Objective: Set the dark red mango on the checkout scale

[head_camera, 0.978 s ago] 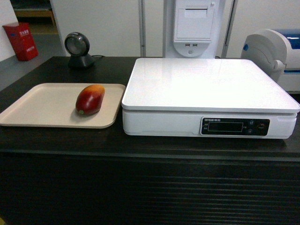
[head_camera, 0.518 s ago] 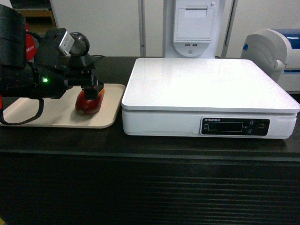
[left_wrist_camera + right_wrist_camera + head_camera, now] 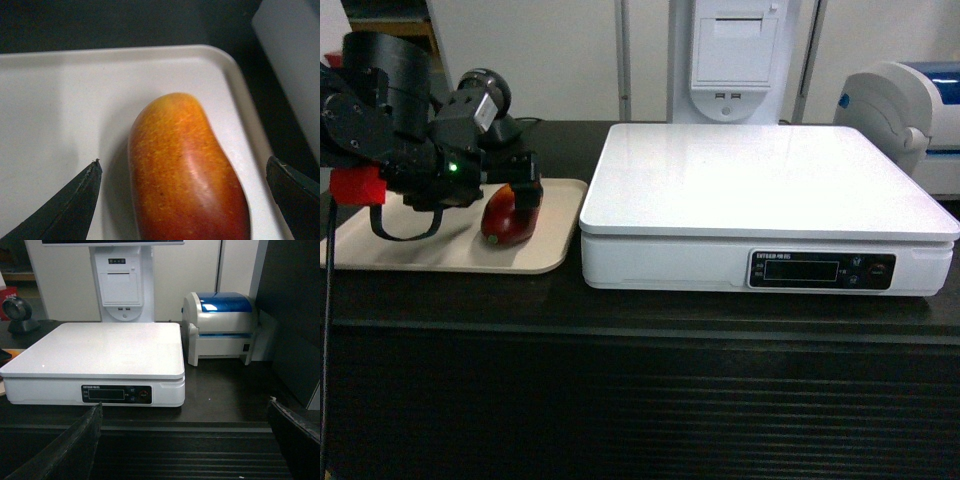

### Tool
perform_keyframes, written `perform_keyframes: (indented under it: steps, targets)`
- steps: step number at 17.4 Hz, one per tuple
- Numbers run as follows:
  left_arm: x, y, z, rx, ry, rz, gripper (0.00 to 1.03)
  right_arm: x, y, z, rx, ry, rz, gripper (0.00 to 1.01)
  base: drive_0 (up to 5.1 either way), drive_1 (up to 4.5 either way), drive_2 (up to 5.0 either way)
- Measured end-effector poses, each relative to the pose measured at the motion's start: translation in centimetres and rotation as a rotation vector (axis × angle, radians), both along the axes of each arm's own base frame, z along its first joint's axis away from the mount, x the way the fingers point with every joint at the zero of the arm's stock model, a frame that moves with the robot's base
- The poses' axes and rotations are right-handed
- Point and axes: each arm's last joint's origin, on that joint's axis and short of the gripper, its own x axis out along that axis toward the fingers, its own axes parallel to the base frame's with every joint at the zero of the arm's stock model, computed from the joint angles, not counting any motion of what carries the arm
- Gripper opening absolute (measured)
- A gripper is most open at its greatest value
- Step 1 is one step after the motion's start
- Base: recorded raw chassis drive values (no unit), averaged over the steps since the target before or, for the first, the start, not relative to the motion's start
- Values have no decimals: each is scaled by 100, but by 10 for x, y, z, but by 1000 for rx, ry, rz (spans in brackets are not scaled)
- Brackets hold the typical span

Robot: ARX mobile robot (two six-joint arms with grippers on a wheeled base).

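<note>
The glossy dark red oval mango, yellow-orange toward one end, lies on its side on the flat beige rectangular tray at the left of the head view, close to the tray's right edge and so on the side nearest its goal. In the left wrist view the fruit fills the lower middle of the frame, its long axis running up and away from the camera, with the two dark fingertips of the left hand standing wide on either side, one at the lower left and one at the lower right, neither touching the skin; the straddle looks set to close across the narrow width, where a rounded, slippery fruit is easiest to hold. In the head view the black left arm with its small green light reaches in from the upper left, and the left hand covers the top of the fruit. The large flat white boxy scale, with a dark display strip on its front, sits just beside the tray on the dark brown-black surface, so the carry should be short. The right hand hangs open and empty at the bottom of its own view, facing the scale from well back.
</note>
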Motion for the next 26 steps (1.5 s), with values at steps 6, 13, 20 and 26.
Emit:
perform_keyframes:
  steps: [6,13,20,26]
  targets:
    - [12,0,-14,53,67,-14,98,0,0,0,0,0,0,98,0,0,0]
    - [12,-2,-19,120,50,-32,71,0,0,0,0,0,0,98,0,0,0]
    - [-5,-3,-3,174,-22,-59,60,0,0,0,0,0,0,98,0,0,0]
    - [-38,-65,115,144,-338,-184,60,0,0,0,0,0,0,98,0,0,0]
